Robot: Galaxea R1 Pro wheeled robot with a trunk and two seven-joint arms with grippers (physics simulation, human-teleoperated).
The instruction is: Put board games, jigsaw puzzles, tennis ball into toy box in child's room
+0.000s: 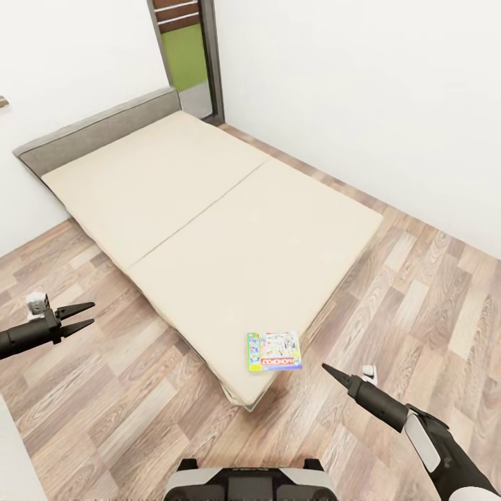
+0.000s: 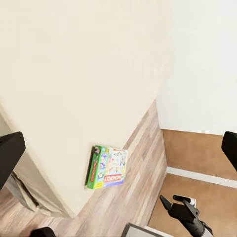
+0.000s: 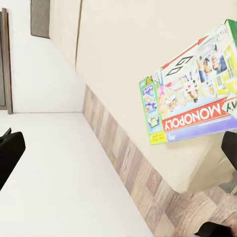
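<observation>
A Monopoly board game (image 1: pixel 274 351) lies flat on the near corner of the bed (image 1: pixel 209 229), close to the mattress edge and touching neither pincer; the box is colourful with a green side, its red title band facing the foot of the bed; the cream mattress is split by a seam into two pads, with a grey headboard (image 1: pixel 97 129) at the far end against the white wall; the right pincer (image 1: pixel 327 369) hangs over the wood floor (image 1: pixel 104 403) just beside that corner, near the box, its fingers spread wide open; the left pincer (image 1: pixel 89 314) hovers well apart on the other side of the bed, fingers spread and empty; a doorway (image 1: pixel 186 56) stands beyond the headboard.
</observation>
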